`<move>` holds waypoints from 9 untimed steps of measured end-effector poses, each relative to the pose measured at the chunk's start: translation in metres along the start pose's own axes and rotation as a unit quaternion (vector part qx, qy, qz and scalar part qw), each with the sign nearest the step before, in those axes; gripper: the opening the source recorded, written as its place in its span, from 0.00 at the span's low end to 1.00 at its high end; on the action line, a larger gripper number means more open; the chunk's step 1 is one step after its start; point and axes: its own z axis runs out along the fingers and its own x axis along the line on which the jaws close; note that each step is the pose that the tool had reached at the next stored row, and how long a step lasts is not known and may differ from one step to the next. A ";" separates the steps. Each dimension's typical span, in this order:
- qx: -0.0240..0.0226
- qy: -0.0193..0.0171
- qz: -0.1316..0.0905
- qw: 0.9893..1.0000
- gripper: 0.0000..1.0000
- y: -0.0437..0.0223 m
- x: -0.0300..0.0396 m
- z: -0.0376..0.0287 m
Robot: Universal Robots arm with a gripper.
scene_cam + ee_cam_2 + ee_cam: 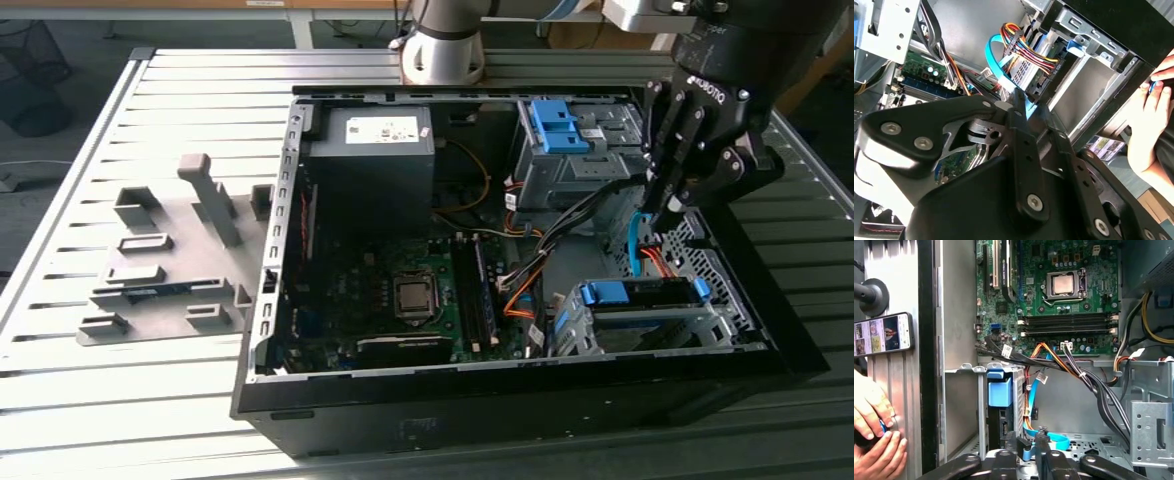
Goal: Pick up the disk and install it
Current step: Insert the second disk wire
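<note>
Gripper (663,205) sits inside the open PC case (287,300), at the exterior view's right, just above the drive cage (654,320). Fingers are part open at a light-blue flat cable (996,62) — in the second wrist view the cable runs down between the fingertips (1016,102), and in the first wrist view the same cable (1054,440) loops right at the finger tips. So it is at the cable, not the drive.

Disk (641,295) is already seated in the lower cage at the case's front corner — blue carrier rail facing up in the exterior view, silver body under it. First wrist view shows its blue carrier tab (999,390) standing in the cage slot; second wrist view shows the drive's back end (1029,70) with the multicoloured power lead (1026,47) plugged in.

A second blue bracket (554,125) sits in the upper cage, well apart from the gripper. Power supply (374,150) is at the rear of the case, motherboard (1064,285) on the case floor. Grey fixture (167,260) lies on the slatted surface (80,370) beside the case. A person's hands (876,435) rest outside the case wall, near a phone (881,335).
</note>
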 end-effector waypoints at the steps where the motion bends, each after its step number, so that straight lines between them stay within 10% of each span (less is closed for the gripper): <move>1: 0.000 0.001 0.000 1.000 0.29 -0.0001 -0.0001 0.0005; 7: 0.000 0.004 0.000 1.000 0.16 -0.0004 0.0000 0.0024; 9: 0.000 -0.003 0.000 1.000 0.16 -0.0004 0.0017 0.0032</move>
